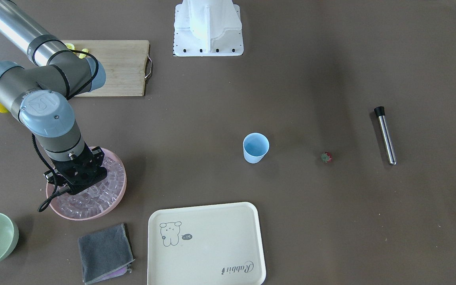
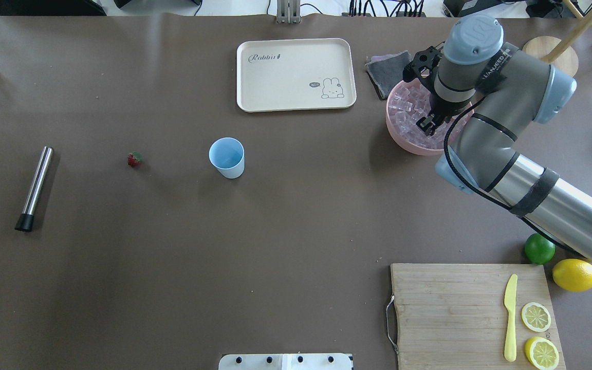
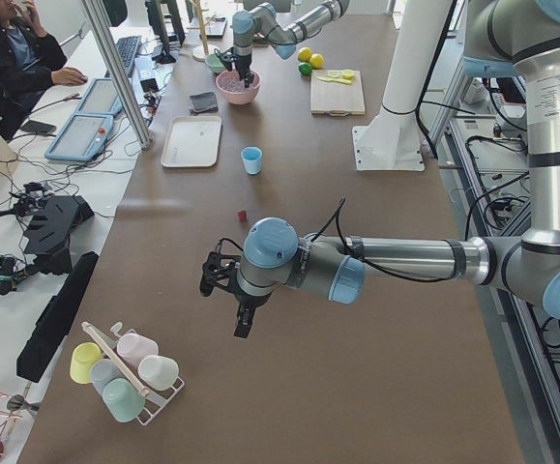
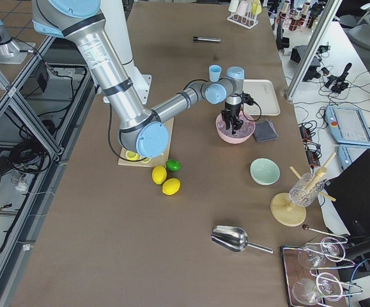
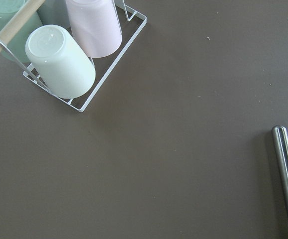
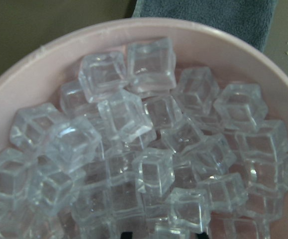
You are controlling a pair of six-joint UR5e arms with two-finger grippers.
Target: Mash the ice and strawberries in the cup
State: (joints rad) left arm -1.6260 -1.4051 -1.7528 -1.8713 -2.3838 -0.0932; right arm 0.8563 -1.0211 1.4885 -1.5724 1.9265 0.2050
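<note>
Nearest the robot's base, a wooden cutting board [image 2: 455, 308] lies on the table [image 2: 296, 231] on the right side. The right arm rises past it, its silver forearm slanting away over the table. It bends at the elbow and turns the wrist so that the right tool [image 2: 427, 126] points straight down.

In mid-table the light blue cup [image 2: 227, 157] stands upright with nothing visible inside. The strawberry [image 2: 134, 159] lies on the bare table to its left, well apart from it. A steel rod [image 2: 35, 187] with a black tip lies further left.

The left arm stretches level along the table at its left end. The left tool [image 3: 244, 321] hangs downward above the surface, close to a wire rack [image 5: 104, 74] of upturned cups. Whether its jaws are apart or together cannot be told.

At the far side, the right tool reaches into the pink bowl [image 2: 403, 137], which is heaped with ice [image 6: 148, 169]. The wrist view shows two dark fingertips [image 6: 126, 234] spread apart just over the cubes, clamping none. A cream tray [image 2: 296, 74] lies left of the bowl.
</note>
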